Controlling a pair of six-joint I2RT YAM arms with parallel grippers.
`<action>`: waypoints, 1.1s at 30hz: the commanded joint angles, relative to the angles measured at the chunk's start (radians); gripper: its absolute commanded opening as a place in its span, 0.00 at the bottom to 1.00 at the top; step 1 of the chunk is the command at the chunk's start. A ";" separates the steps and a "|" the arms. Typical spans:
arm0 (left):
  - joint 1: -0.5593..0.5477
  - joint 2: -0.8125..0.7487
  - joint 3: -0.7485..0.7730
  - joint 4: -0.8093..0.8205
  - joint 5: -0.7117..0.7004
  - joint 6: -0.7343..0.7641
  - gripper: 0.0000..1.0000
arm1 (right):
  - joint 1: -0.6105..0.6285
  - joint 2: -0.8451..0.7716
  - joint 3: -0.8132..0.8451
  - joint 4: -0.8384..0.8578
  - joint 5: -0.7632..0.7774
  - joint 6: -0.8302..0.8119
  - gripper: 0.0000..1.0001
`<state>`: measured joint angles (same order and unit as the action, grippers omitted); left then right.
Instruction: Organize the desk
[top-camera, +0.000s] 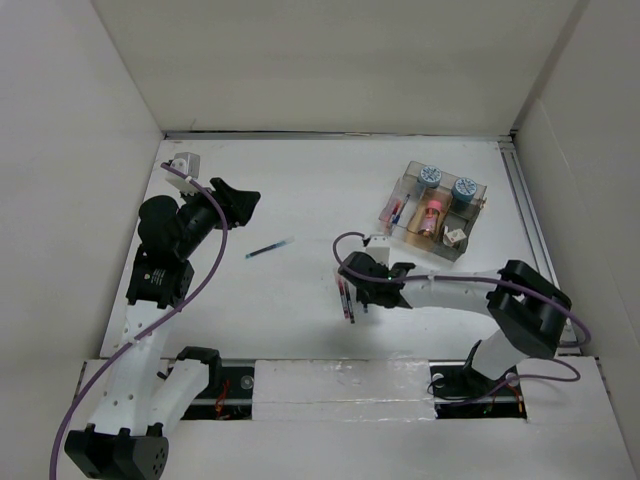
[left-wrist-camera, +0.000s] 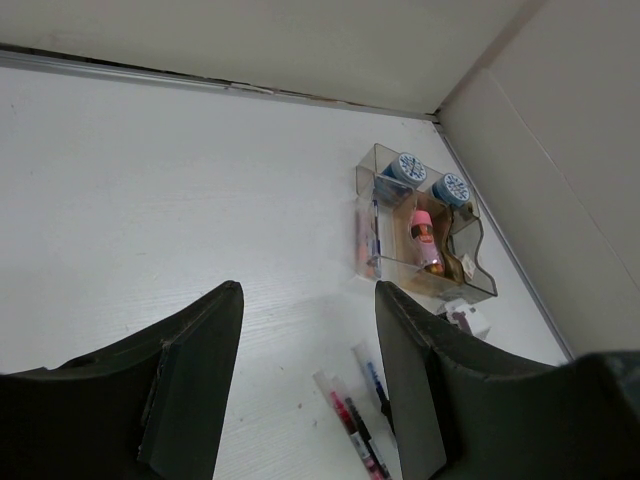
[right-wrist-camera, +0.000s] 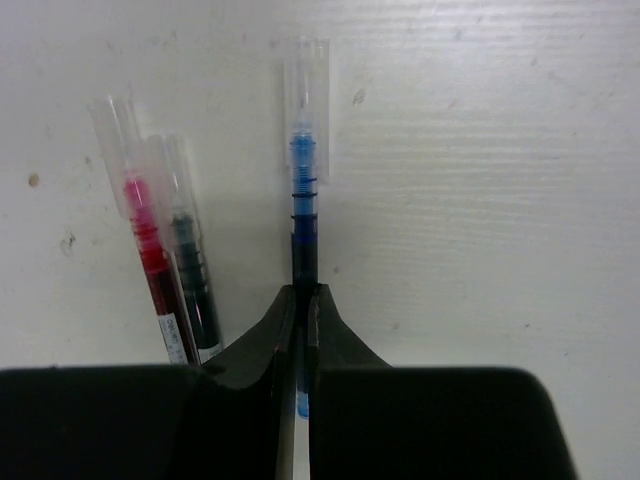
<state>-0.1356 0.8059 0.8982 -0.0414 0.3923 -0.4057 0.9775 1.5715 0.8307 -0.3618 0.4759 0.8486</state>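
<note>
So the right gripper (right-wrist-camera: 303, 298) is pinching one blue pen (right-wrist-camera: 303, 165), two more right beside it on the worktop (right-wrist-camera: 480, 150): red pen (right-wrist-camera: 147, 245), black pen (right-wrist-camera: 192, 265). And the left gripper (left-wrist-camera: 308, 335) is about half open.

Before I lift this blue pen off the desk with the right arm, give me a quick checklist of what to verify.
1. Right gripper with fingers shut on the blue pen: ok.
2. Red pen outside the grip, lying beside it: ok.
3. Black pen free of the fingers: cannot tell; its near end meets one finger's edge.
4. Left gripper open, empty and off to the left: ok.
5. Room in the clear tray pen slot: cannot tell; it holds pens.
6. Desk tidy: not ok; a teal pen lies loose.
</note>
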 joint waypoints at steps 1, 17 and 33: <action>0.004 -0.010 -0.004 0.057 0.019 -0.005 0.51 | -0.049 -0.074 0.088 -0.027 0.109 -0.009 0.00; 0.004 -0.020 -0.008 0.057 0.016 -0.004 0.52 | -0.568 0.054 0.384 0.236 -0.083 -0.095 0.00; 0.004 0.006 -0.005 0.055 0.022 -0.002 0.52 | -0.625 0.049 0.298 0.288 -0.146 -0.063 0.54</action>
<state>-0.1356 0.8143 0.8978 -0.0410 0.3958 -0.4068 0.3439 1.6707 1.1419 -0.1375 0.3576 0.7853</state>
